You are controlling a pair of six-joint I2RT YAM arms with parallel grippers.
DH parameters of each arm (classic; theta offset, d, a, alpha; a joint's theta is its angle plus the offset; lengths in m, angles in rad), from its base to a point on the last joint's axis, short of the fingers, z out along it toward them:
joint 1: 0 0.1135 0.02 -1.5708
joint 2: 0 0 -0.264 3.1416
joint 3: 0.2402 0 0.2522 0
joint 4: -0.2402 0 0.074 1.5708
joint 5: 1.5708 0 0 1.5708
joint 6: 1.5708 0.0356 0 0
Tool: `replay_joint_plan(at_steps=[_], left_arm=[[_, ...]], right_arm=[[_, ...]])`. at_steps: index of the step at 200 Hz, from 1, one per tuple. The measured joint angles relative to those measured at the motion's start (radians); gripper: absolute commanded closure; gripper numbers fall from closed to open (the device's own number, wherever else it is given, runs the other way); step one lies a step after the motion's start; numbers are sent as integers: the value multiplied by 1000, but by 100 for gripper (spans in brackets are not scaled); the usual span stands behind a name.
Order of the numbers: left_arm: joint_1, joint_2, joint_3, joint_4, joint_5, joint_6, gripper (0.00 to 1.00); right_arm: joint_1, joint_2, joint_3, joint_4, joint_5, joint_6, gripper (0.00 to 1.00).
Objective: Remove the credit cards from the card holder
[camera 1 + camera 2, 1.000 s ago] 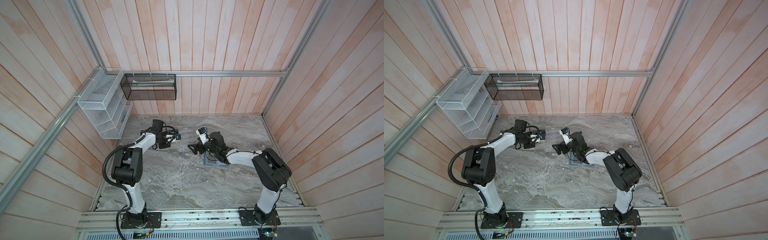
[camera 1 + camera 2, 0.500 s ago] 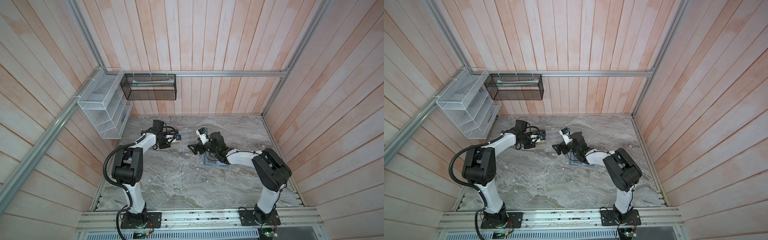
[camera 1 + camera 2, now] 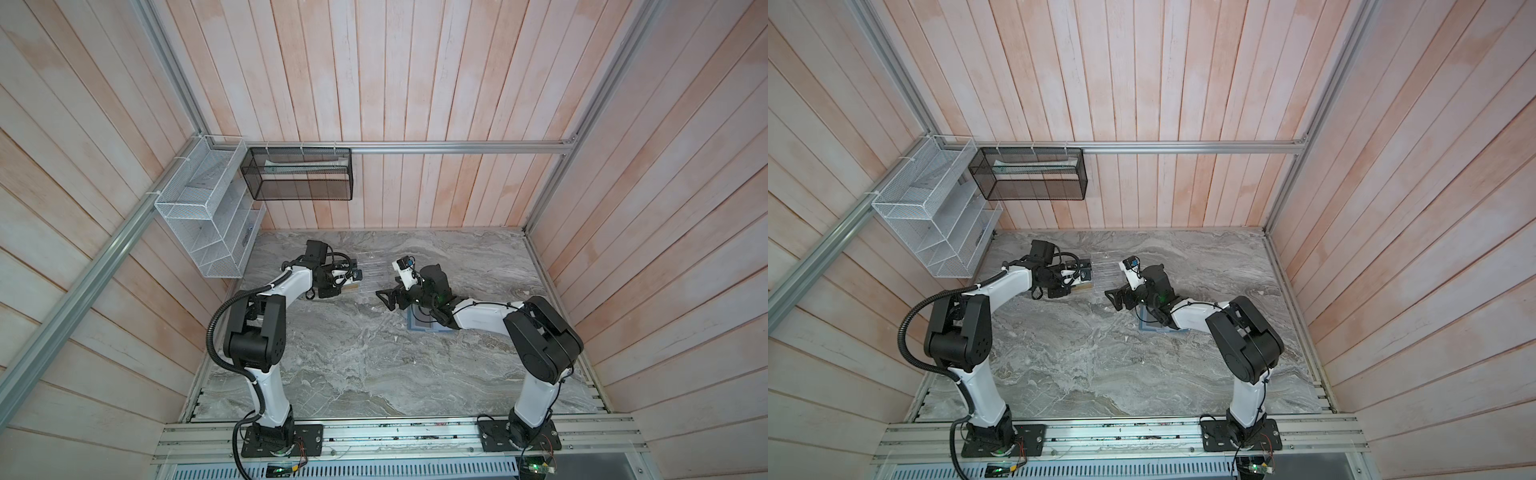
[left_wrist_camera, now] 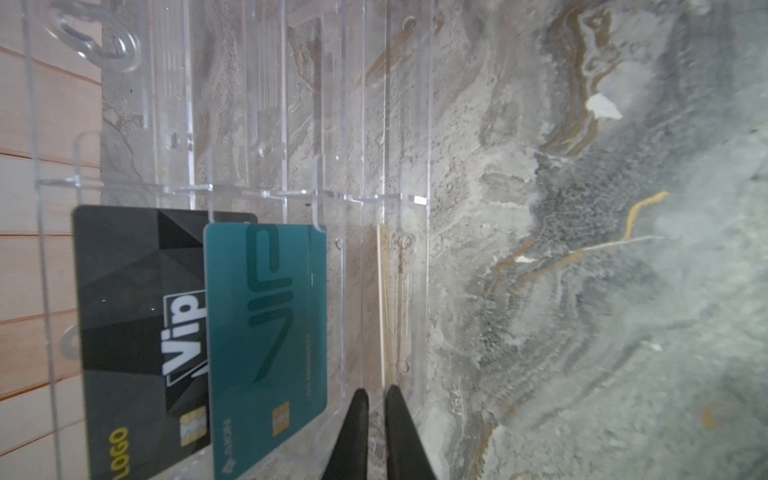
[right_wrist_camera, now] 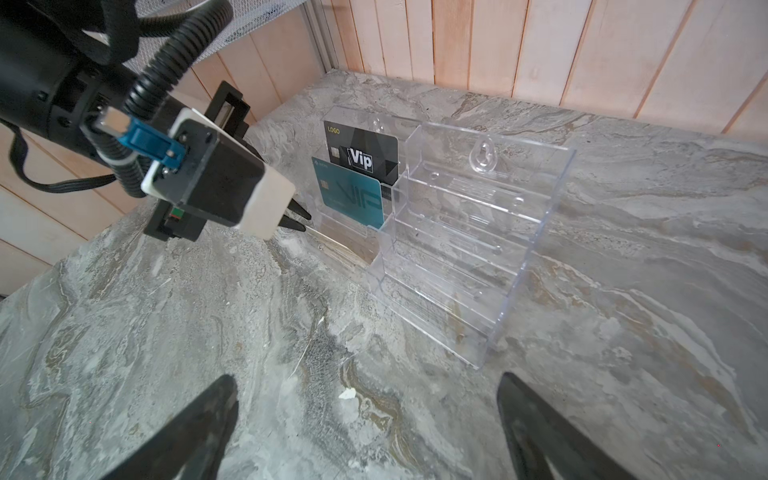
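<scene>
Left wrist view puts the left gripper (image 4: 376,395) at the clear rack (image 4: 291,124), its two black fingers (image 4: 358,428) a narrow slit apart. The gold card (image 4: 384,299), seen edge-on as a thin pale line, sits in a rack slot and runs straight toward that slit. Whether the fingers pinch it cannot be told. One step up stands the teal card (image 4: 266,332), chip end toward the gripper. Behind that is the black card (image 4: 137,311) lettered "Vip" (the teal one overlaps its edge).

In both top views the rack (image 3: 374,270) (image 3: 1104,270) stands toward the far middle of the table (image 3: 353,365), with the left gripper at its left side. The right gripper (image 5: 374,415) hangs over bare marble just near and right of the rack. Its fingers are spread wide with nothing between them.

A slate-blue tray lies flat on the table right of centre, nearer than the rack. It is partly hidden beneath the right arm.
</scene>
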Motion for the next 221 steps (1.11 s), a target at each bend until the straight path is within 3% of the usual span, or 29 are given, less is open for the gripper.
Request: replay_joint_plan(at_steps=[221], left_arm=[[-8,0,-29,159,-45,-43,79]], right_arm=[[0,0,-14,14,-18,3,2]])
